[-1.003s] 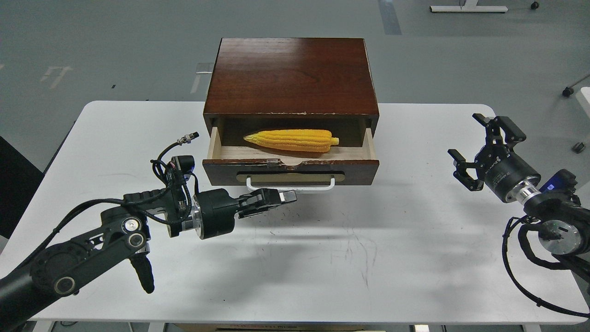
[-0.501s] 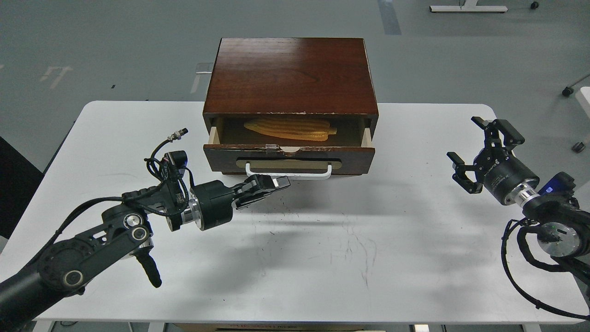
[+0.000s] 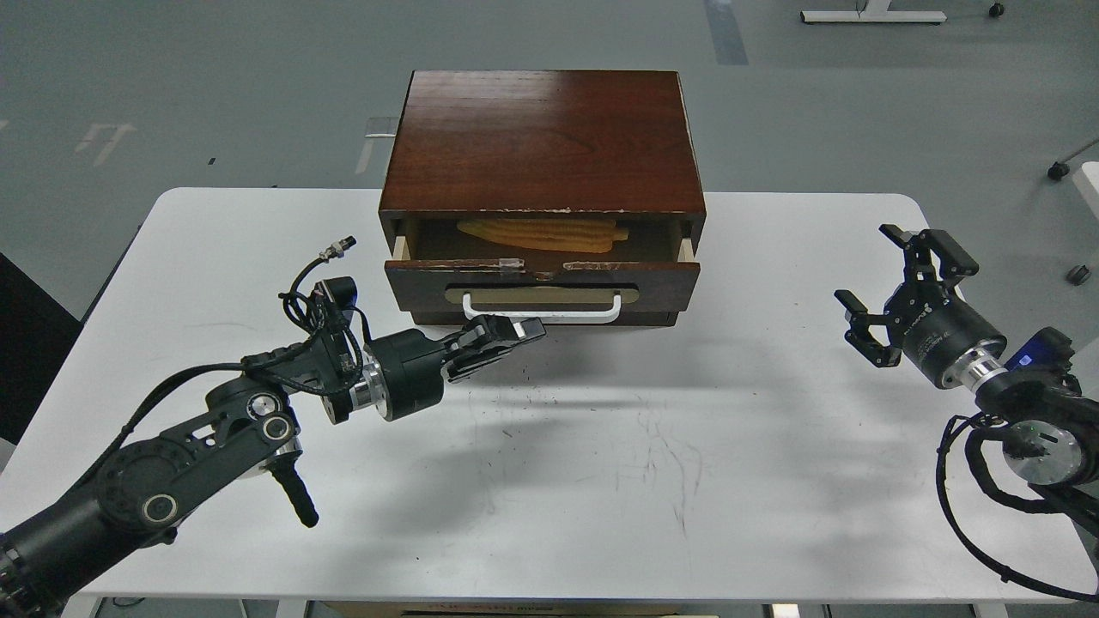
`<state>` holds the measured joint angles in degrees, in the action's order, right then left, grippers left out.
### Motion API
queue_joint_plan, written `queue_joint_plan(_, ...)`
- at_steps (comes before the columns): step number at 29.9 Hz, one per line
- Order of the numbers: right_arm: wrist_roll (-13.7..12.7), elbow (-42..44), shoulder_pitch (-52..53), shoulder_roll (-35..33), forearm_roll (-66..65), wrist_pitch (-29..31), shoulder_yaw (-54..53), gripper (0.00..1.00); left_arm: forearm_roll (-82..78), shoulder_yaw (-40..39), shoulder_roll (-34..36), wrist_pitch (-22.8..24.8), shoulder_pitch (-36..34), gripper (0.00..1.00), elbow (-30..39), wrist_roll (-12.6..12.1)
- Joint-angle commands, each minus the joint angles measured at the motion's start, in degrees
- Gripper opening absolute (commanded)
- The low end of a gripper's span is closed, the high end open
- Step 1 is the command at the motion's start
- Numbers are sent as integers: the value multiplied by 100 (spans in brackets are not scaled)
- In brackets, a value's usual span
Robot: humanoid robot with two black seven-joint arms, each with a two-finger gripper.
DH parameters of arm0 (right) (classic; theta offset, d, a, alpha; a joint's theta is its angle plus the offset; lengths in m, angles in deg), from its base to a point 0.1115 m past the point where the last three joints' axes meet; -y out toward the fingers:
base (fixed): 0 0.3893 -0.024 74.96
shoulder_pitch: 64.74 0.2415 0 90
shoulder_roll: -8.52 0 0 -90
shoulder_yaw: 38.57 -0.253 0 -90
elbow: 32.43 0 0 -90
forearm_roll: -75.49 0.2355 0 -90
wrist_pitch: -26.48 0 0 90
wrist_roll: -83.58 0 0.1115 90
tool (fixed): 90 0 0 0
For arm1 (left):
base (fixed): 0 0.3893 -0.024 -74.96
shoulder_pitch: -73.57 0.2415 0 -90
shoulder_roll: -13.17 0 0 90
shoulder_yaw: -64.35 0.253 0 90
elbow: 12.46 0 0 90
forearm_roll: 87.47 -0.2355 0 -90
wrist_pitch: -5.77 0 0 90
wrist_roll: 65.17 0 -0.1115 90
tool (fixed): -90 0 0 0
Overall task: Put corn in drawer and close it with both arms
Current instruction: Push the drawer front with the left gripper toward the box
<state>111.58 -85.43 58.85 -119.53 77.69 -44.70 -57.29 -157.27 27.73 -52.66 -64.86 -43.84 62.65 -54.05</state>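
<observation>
The drawer [image 3: 541, 279] of the dark wooden cabinet [image 3: 543, 142] stands only a little way out, its white bar handle [image 3: 541, 305] facing me. The yellow corn [image 3: 541, 233] lies inside in shadow, partly hidden under the cabinet top. My left gripper [image 3: 524, 330] is shut, its fingertips just below the handle at the drawer front. My right gripper [image 3: 897, 292] is open and empty, well to the right of the cabinet, above the table.
The white table [image 3: 601, 463] carries the cabinet at its back middle. Loose black cables hang by both wrists. Grey floor lies beyond the table, with a chair base at the far right.
The drawer has slid most of the way in, with the corn moving back under the cabinet top. My left gripper has followed it forward. The right arm has barely moved.
</observation>
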Motion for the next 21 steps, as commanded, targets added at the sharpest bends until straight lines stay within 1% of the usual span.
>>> queue_joint_plan(1, 0, 0, -1, 17, 0, -2, 0, 99, 1, -11, 0, -3, -36, 0, -32, 4)
queue_joint_plan(21, 0, -8, -80, 9, 0, -2, 0, 99, 142, -20, -228, -82, -326, 0, -532, 4)
